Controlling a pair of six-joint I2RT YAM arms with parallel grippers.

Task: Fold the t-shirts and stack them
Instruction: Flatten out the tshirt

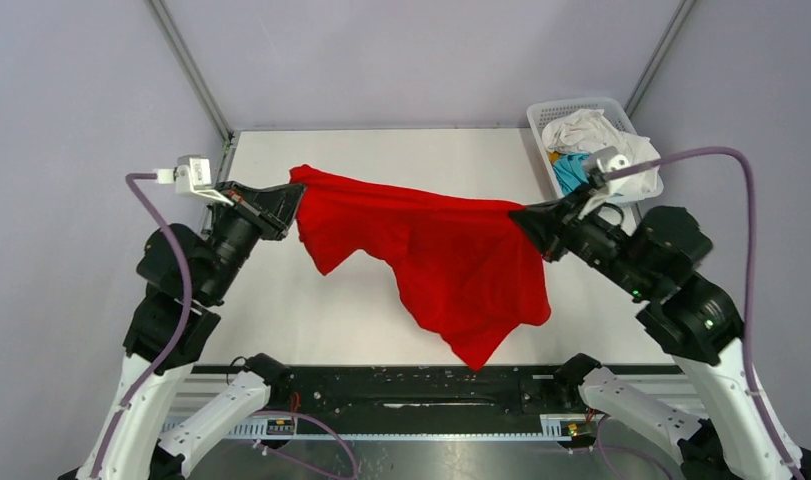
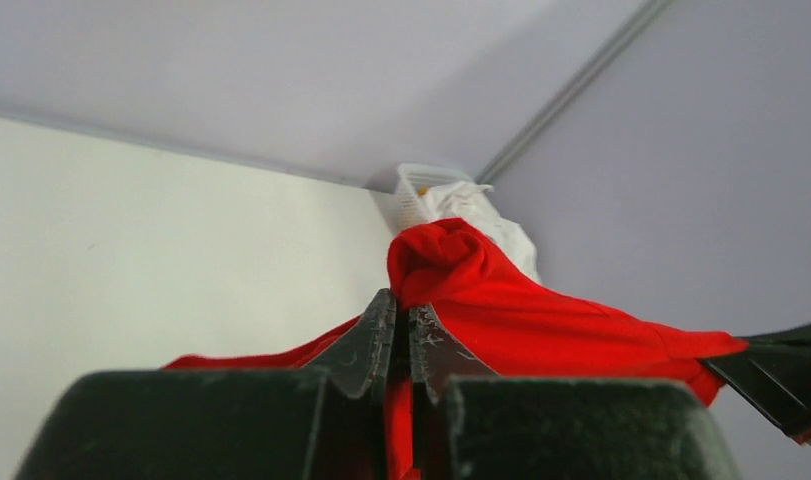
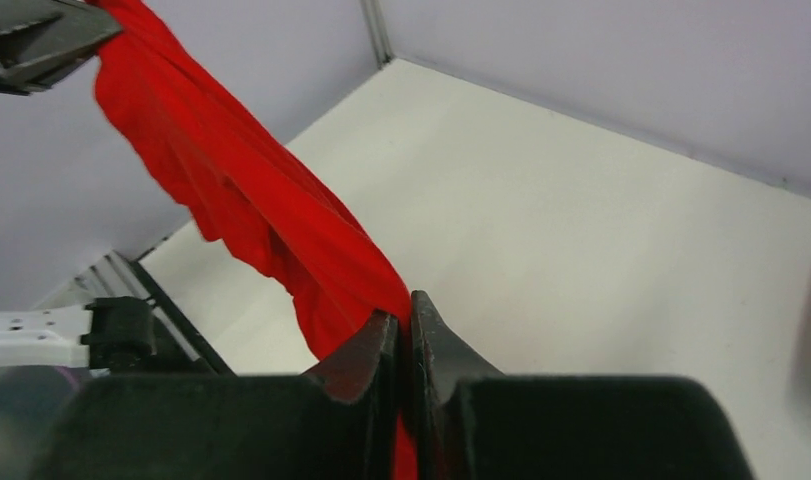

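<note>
Red t-shirt (image 1: 431,250) hangs stretched above the white surface (image 1: 401,155), one end pinched tight in the left hand (image 1: 296,200), the other in the right hand (image 1: 518,216), its lower edge sagging between them.

Large t-shirt (image 1: 431,255) strung across mid-table (image 1: 381,150), lifted, its bulk sagging toward the near edge. Left gripper (image 1: 293,200) pinches its left end, right gripper (image 1: 521,218) its right end. Basket (image 1: 581,105) sits on the table's far right corner, behind the right gripper. Other t-shirts (image 1: 586,135) heaped in it.
</note>
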